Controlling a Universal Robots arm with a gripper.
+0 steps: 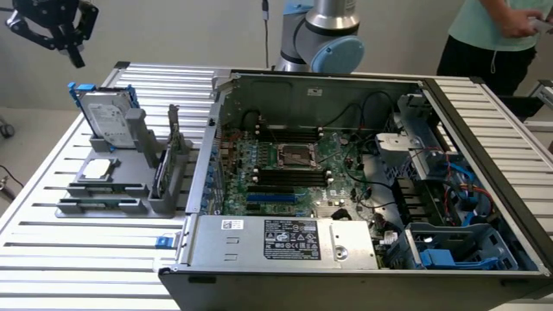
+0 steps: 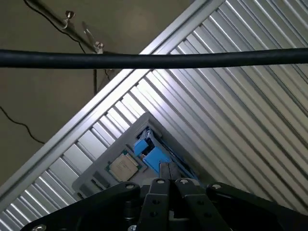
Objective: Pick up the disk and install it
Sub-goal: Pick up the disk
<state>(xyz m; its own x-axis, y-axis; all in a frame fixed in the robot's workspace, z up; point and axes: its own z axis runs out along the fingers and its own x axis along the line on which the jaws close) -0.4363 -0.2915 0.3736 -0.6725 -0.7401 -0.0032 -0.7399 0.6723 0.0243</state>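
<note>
Gripper (image 1: 74,57) hangs high over the far corner of the slatted table (image 1: 52,259), on the exterior view's left. Fingers are pressed together, nothing between them. In the wrist view the closed fingertips (image 2: 168,168) point down at the grey holder (image 2: 96,175), well above it.

The disk (image 1: 105,120) stands on edge in that grey holder (image 1: 103,207), leaning back a little, label side toward the camera. Its blue carrier shows along the top edge. It sits on the exterior view's left of the open computer case (image 1: 346,259), apart from it. From the wrist, the disk (image 2: 150,153) shows as a blue edge just beside the small processor chip (image 2: 123,167). In the exterior view the chip (image 1: 97,168) lies flat nearer the camera than the disk, and a thin circuit card (image 1: 162,170) stands to the right of it.

Handling, as a judgement:
- Rigid metal body, fairly heavy for its size, no flex.
- Smooth flat faces look slippery.
- The plastic carrier is the weaker part and likely bends.
- Knocks are bad for it.
- Best hold looks like the exposed upper part, pinched across the two flat faces.
- The holder blocks the bottom edge and part of one side.

A person (image 1: 493,32) stands at the far right.
</note>
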